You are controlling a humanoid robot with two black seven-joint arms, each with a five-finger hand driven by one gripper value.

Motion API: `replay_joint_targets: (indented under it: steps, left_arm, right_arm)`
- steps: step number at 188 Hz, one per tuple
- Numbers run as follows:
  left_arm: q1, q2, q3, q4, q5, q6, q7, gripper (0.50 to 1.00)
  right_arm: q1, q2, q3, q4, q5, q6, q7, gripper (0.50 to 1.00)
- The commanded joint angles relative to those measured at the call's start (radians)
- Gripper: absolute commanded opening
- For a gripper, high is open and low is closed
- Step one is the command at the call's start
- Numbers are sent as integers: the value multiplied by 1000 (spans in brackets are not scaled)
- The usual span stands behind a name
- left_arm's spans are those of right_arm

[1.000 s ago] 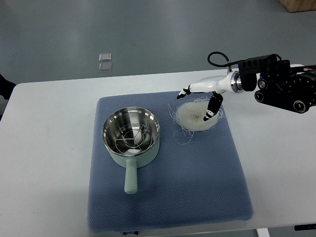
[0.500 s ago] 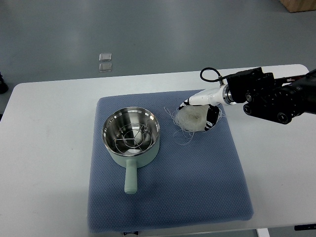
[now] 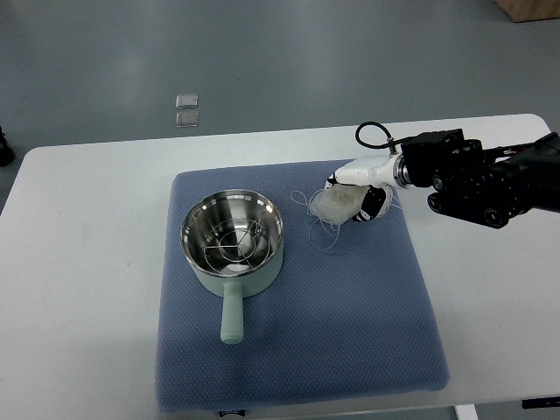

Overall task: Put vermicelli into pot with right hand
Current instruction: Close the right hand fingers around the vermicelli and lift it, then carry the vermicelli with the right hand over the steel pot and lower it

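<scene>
Right hand (image 3: 357, 194) has closed on the vermicelli (image 3: 337, 205), bunching it near the mat's (image 3: 350, 315) far right corner; grasp made, carry to pot (image 3: 232, 241) comes next.

right hand (image 3: 357, 188): glossy white shell with black fingertips and black joint sections. a silver ring collar joins it to a blocky matte black forearm (image 3: 477, 179) bearing round fittings and bolt heads. a thin black cable (image 3: 372, 133) loops above the wrist
</scene>
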Motion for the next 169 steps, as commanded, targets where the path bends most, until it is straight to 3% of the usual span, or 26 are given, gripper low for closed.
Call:
replay_joint_targets:
  steps: [1,34,91,135,169]
  left_arm:
    - [0,0,0,0,1,0,0,1000]
    - [0,0,0,0,1,1,0,1000]
    - [0,0,0,0,-1,1,0,1000]
    - [0,0,0,0,-1,1,0,1000]
    - [0,0,-2,0,-1,1,0,1000]
  right_arm:
    - [4,-14,11,1,5,-38,0,500]
    - [75,-48,42,20,23,-55,12,500]
    - [248,-101,150,218,40,-49,51,500]
    - [282,-69,183,313,52,-48,103,500]
    - [260,18,184,330,52,-48,134,500]
